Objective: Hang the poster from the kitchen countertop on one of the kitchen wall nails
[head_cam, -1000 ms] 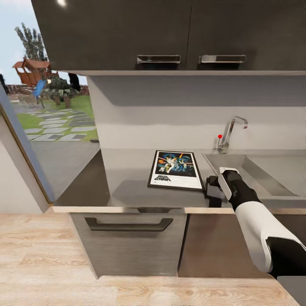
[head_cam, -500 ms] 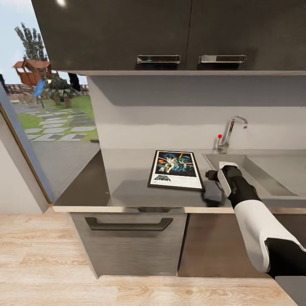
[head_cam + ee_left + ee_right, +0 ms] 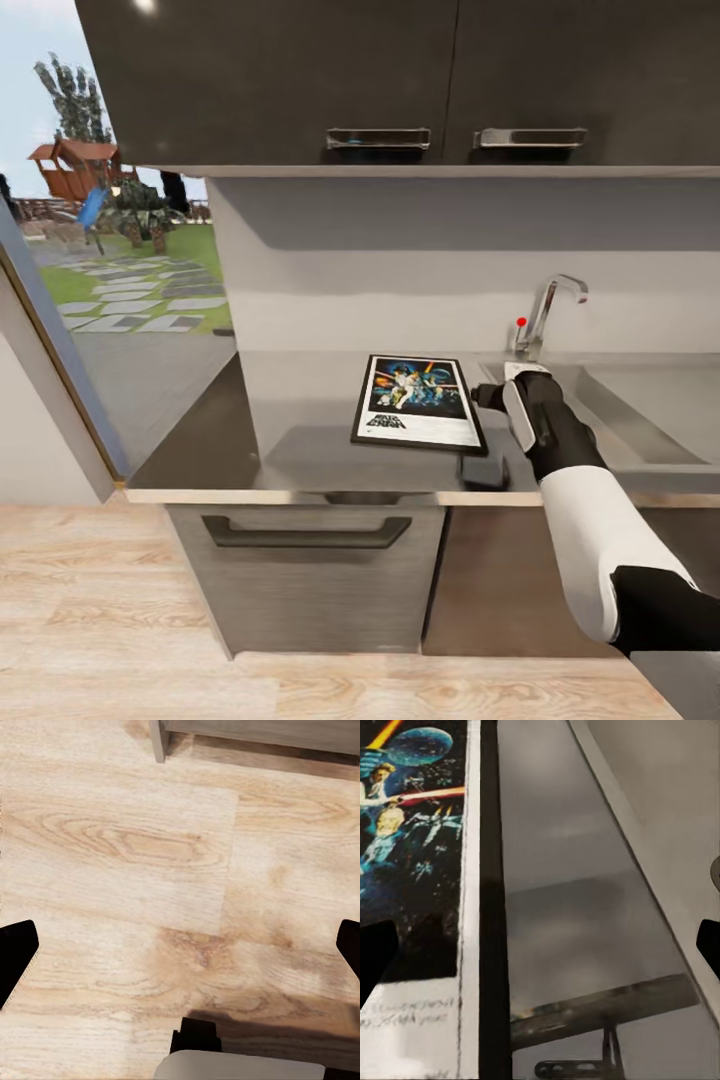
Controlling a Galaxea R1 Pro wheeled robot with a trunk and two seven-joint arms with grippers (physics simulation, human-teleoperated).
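The right gripper (image 3: 487, 396) hangs just above the long smooth grey kitchen countertop (image 3: 300, 425), beside the right edge of the flat black-framed Star Wars poster (image 3: 418, 401), between that edge and the moulded steel sink basin (image 3: 640, 400). Its dark fingertips (image 3: 376, 964) stand wide apart at the two sides of the right wrist view, released, with the poster's black frame (image 3: 491, 907) and bare grey slab between them and nothing clasped. The poster lies flat on the countertop, about midway along its depth, its long sides running from the front edge toward the pale back wall (image 3: 400, 270). A chrome tap (image 3: 548, 310) with a small red knob rises behind the sink. The left gripper (image 3: 180, 960) points down at the pale wooden floor (image 3: 135, 862), fingers spread and empty. Dark upper cabinets (image 3: 400, 80) with metal handles hang over the counter, and a grey drawer front (image 3: 305, 575) sits below its pale front edge.
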